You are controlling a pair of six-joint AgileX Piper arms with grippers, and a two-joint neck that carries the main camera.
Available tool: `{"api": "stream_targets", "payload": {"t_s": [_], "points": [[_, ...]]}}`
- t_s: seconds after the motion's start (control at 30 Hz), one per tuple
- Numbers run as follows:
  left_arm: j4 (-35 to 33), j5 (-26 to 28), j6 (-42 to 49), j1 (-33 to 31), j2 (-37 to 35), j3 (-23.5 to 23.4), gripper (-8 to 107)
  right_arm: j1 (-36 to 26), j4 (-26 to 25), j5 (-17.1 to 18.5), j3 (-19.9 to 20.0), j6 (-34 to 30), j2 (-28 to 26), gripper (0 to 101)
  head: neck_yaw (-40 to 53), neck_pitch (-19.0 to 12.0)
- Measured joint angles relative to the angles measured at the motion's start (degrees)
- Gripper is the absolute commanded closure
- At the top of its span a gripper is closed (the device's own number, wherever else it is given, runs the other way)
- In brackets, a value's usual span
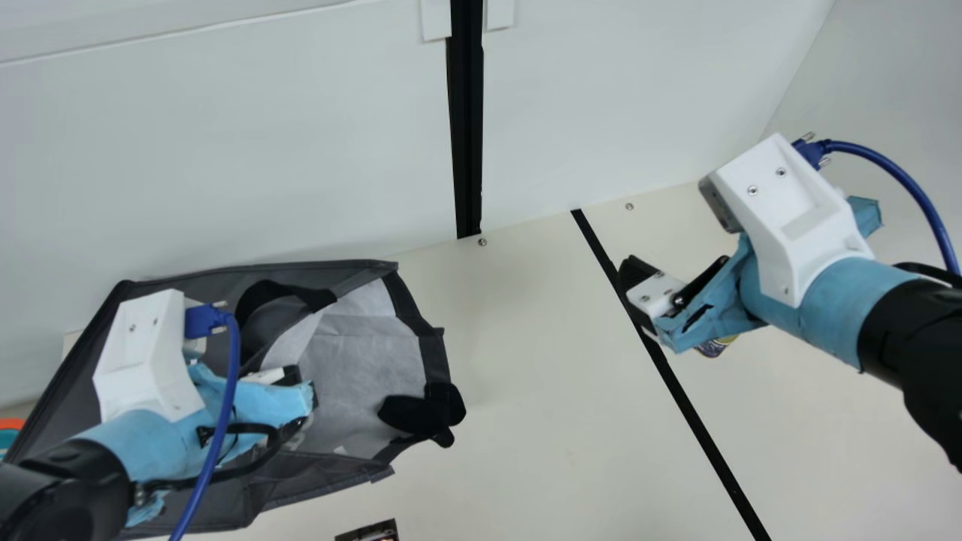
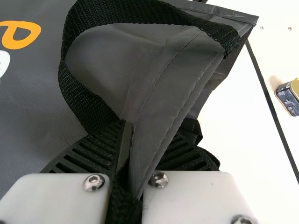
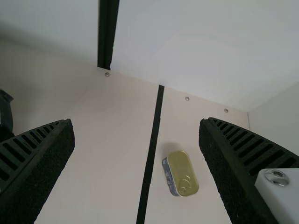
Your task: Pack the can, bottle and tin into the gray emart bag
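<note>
The gray bag point(image 1: 361, 353) lies at the left of the main view with its mouth open, pale lining showing inside and black handles at its rim. My left gripper point(image 1: 304, 398) is at the bag's mouth. In the left wrist view the same gripper point(image 2: 148, 130) is shut on the rim of the bag point(image 2: 103, 60), beside a black strap handle. My right gripper point(image 1: 639, 282) hangs above the table at the right; in the right wrist view this gripper point(image 3: 136, 123) is open, nothing between its fingers. The gold-lidded tin point(image 3: 183, 172) rests on the table, partly behind the right arm in the main view.
A black strip point(image 1: 676, 398) crosses the table between the bag and the tin. White walls point(image 1: 285, 150) stand along the back and right. A small dark box point(image 1: 370, 531) shows at the bottom edge, and an orange and teal object point(image 1: 10, 430) at the left edge.
</note>
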Motion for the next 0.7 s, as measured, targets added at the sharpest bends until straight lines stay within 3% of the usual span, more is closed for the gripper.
{"api": "stream_targets", "payload": {"t_s": [0.37, 0.7], "points": [[0.0, 0.0, 0.0, 0.0, 0.0, 0.0, 89, -1.4, -6.1, 6.1, -4.1, 7.0, 0.6, 10, 0.0, 0.0], [0.0, 0.0, 0.0, 0.0, 0.0, 0.0, 89, -4.1, -7.9, 10.9, -6.9, 8.0, 0.7, 10, 0.1, 0.0]]}}
